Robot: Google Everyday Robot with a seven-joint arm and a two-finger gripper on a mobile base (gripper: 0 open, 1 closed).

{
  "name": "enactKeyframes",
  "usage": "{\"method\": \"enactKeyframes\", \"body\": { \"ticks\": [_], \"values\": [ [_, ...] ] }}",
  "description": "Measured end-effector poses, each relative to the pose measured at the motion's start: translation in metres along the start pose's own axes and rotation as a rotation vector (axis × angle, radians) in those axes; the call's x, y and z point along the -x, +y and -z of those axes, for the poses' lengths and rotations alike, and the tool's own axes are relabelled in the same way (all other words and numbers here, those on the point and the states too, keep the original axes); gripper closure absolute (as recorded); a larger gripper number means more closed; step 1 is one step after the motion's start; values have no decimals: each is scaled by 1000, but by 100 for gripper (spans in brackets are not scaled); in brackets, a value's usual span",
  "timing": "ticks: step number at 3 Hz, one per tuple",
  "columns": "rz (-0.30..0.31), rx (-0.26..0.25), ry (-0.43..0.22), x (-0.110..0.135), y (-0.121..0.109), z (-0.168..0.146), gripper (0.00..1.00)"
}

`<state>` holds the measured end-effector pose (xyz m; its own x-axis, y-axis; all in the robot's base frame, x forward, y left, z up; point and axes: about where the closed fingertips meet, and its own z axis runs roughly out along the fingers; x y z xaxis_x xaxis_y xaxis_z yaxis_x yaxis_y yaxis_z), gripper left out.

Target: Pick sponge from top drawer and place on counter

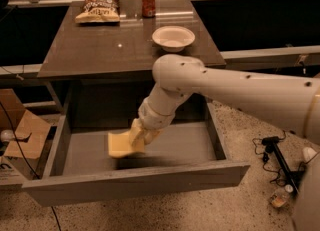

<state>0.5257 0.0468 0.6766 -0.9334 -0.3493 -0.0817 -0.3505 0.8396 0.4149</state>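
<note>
The robot's pale yellow two-finger hand (138, 136) is clamped on one edge of the flat pale-yellow sponge pad (119, 145), which hangs over the grey floor of the open wide grey top drawer (135, 181), below the dark glossy counter (100, 45)
</note>
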Motion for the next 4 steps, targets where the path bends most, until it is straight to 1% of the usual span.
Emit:
{"method": "enactKeyframes", "body": {
  "ticks": [1,2,3,4],
  "values": [
    [22,23,-70,1,-7,32,100],
    [96,-50,-177,16,-11,95,100],
    [188,-137,-292,45,-8,159,100],
    [286,-191,-406,92,4,219,100]
  ]
}}
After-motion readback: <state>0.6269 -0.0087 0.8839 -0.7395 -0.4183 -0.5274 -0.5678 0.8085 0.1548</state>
